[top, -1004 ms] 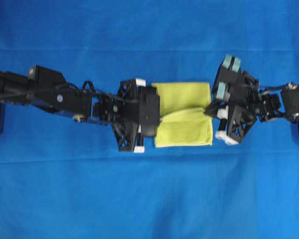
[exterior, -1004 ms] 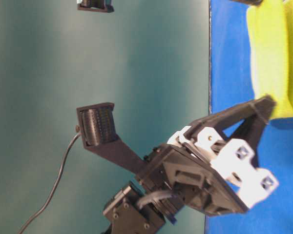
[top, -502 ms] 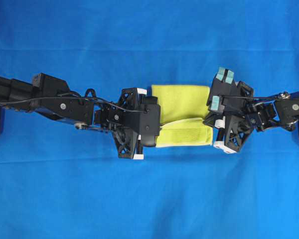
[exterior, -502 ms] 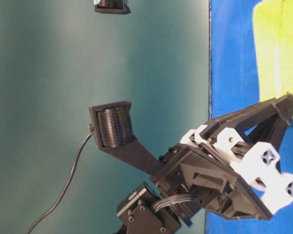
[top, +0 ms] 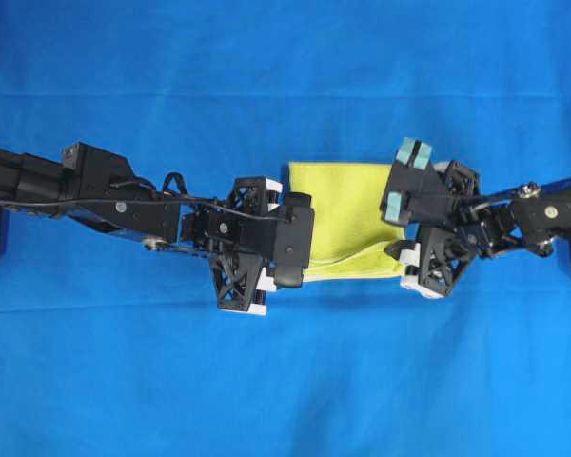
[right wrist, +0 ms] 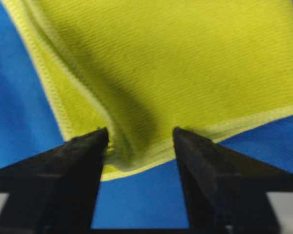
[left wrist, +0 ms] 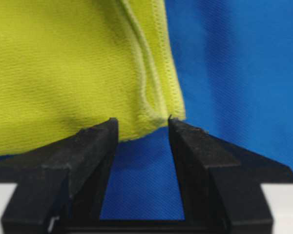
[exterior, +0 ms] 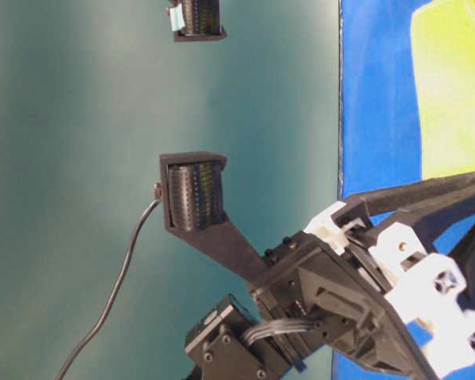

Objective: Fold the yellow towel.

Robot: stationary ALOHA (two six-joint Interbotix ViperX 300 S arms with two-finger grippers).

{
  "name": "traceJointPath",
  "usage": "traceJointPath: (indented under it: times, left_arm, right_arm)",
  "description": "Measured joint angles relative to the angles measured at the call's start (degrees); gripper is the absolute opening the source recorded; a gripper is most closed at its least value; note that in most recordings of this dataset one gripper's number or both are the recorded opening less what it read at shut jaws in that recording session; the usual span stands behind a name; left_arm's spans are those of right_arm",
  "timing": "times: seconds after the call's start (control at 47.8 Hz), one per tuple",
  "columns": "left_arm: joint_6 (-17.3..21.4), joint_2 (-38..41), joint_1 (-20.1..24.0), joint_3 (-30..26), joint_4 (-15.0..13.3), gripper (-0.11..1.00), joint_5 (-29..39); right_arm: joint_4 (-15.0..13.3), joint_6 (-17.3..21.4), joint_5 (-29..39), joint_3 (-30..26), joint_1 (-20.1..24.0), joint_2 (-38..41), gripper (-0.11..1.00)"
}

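The left gripper (top: 290,249) sits at the left edge of the yellow towel (top: 347,214), its jaws parted and released; in the left wrist view the fingertips (left wrist: 100,134) stand apart with bare blue cloth between them, and the towel's near corner lies just ahead of them, the right tip close against its hem.

The yellow towel lies folded in the middle of the blue table cover (top: 285,381), a compact rectangle of bright, finely ribbed fabric. Its paler stitched hems run doubled along the layered edge, and a soft crease curves across the lower right part in the overhead view. The upper edge is straight; the lower edge is slightly uneven where the layers meet.

The right gripper (top: 400,255) sits at the towel's right lower corner, jaws spread and released; in the right wrist view the towel's rumpled hem lies between its fingertips (right wrist: 90,144), unclamped.

Wide bare blue cover lies above and below the towel; both arms take up the sides.
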Motion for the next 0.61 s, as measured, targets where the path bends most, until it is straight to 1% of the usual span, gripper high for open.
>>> traceJointPath:
  times: [0.042,0.188,0.314,0.376,0.481,0.606]
  left_arm:
    - [0.0,-0.1,-0.2,-0.1,0.0,0.43,0.2]
    - [0.0,-1.9,-0.5,0.0,0.0,0.43,2.2]
    - [0.0,-6.4,-1.4,0.4,0.0,0.43,5.5]
    - [0.0,-9.1,-2.0,0.7,0.0,0.43,6.9]
    - [0.0,-13.6,-2.9,1.8,0.0,0.43,8.2]
    - [0.4,-19.6,-3.3,4.7,0.0,0.43,8.3]
  right_arm:
    - [0.0,0.0,0.4,-0.4,0.7,-0.3,0.52]
    - [0.1,-0.1,3.3,-2.5,4.0,-2.8,0.53]
    - [0.1,-0.2,8.8,-4.1,6.8,-6.7,0.53]
    - [0.1,-0.3,11.4,-4.7,7.4,-8.8,0.53]
    - [-1.5,-0.1,14.5,-4.7,7.3,-13.2,0.53]
    - [-5.2,-0.1,15.3,-3.9,7.3,-19.5,0.53]
